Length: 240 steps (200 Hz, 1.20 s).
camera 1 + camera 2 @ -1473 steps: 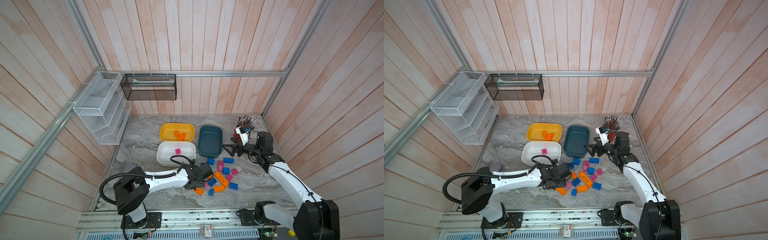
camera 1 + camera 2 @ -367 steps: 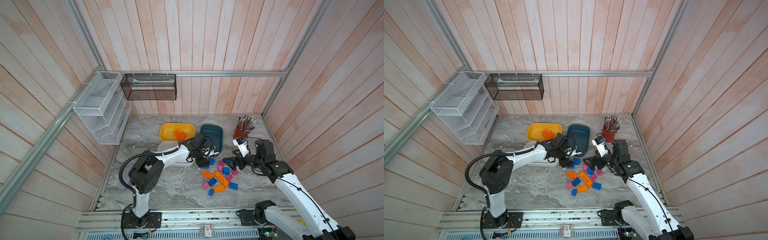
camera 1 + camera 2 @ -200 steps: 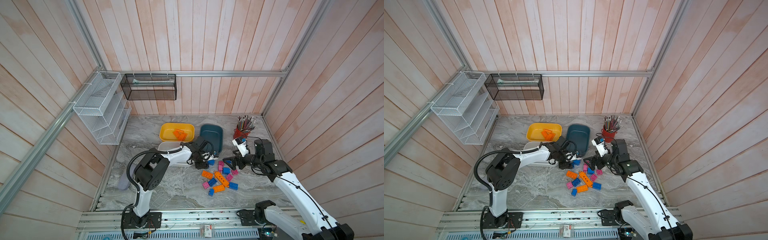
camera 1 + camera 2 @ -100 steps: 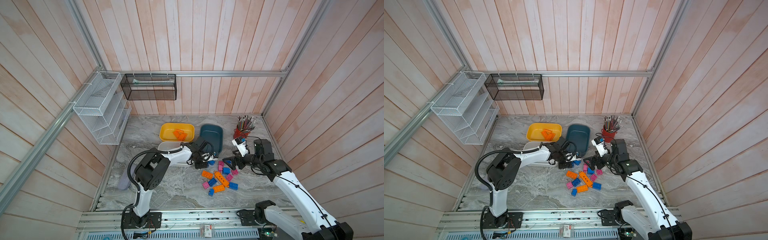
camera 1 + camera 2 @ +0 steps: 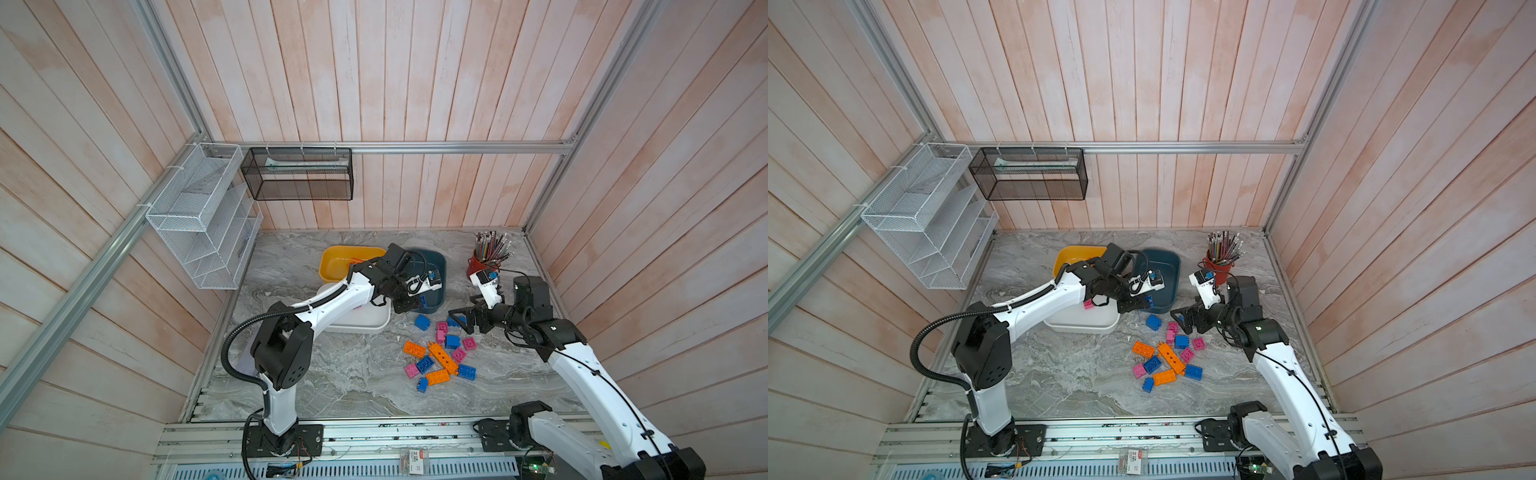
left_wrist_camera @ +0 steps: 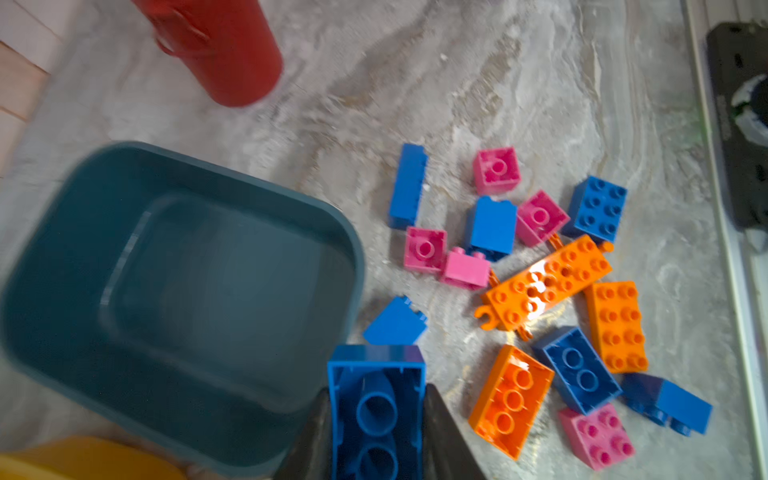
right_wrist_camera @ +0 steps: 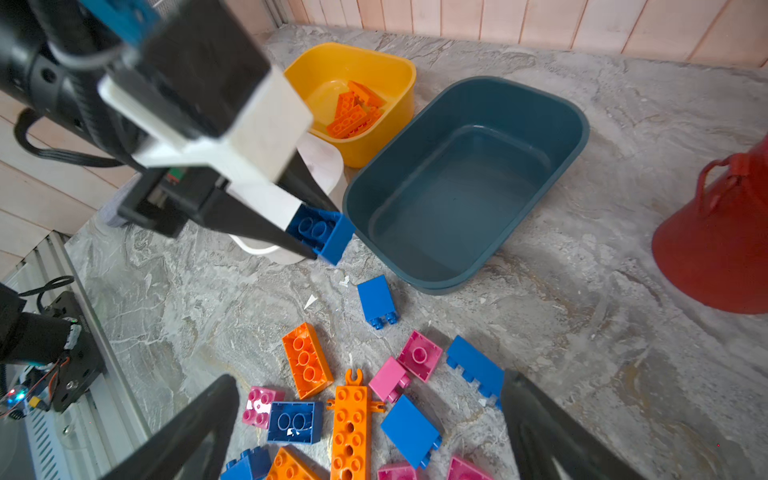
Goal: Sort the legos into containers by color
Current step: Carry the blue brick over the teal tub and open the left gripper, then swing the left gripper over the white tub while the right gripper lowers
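Newly closed, left gripper [image 6: 376, 449] clamps a blue brick [image 7: 332, 239] at the teal tub [image 7: 582, 120] rim; right gripper [image 7: 369, 377] stands spread wide.

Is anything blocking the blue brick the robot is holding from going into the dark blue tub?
No, nothing visible does. The left gripper holds the blue brick right by the rim of the tub, and the tub is empty inside.

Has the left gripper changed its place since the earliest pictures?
Yes. The left gripper went from the left side of the brick pile back to the near corner of the teal tub, where it holds a blue brick.
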### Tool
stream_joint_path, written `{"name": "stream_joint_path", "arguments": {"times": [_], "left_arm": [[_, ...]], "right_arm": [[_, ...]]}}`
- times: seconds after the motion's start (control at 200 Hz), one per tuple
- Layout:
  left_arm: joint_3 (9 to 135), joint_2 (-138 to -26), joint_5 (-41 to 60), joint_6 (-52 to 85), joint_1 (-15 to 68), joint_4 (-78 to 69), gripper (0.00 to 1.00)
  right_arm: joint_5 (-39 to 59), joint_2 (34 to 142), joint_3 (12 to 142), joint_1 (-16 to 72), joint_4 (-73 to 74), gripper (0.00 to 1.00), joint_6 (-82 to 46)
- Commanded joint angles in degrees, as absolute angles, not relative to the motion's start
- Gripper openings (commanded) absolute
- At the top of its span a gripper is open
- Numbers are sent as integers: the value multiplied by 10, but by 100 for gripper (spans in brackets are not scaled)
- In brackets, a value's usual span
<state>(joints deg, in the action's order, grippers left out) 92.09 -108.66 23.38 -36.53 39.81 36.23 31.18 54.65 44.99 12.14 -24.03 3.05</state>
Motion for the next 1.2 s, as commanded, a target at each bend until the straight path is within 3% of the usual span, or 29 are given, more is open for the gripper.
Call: {"name": "stream_joint_path", "arguments": {"times": [0.0,0.425,0.55,0.75,0.795,1.195], "left_arm": [[966,-1134,218,-346,376,342,29],[1142,-1306,179,-270,350,335,36],[1146,-1301,182,-258,350,333,60],[1092,-1230,182,-229,349,308,81],[1079,-1205,183,-216,349,306,100],[820,-924,255,-45,313,295,100]], "right_arm": [[320,541,461,115,-215,98,14],[320,563,453,111,-193,98,6],[325,573,450,110,-187,98,9],[336,588,442,112,-180,98,18],[335,589,441,117,-178,98,20],[240,634,429,205,-181,96,56]]}}
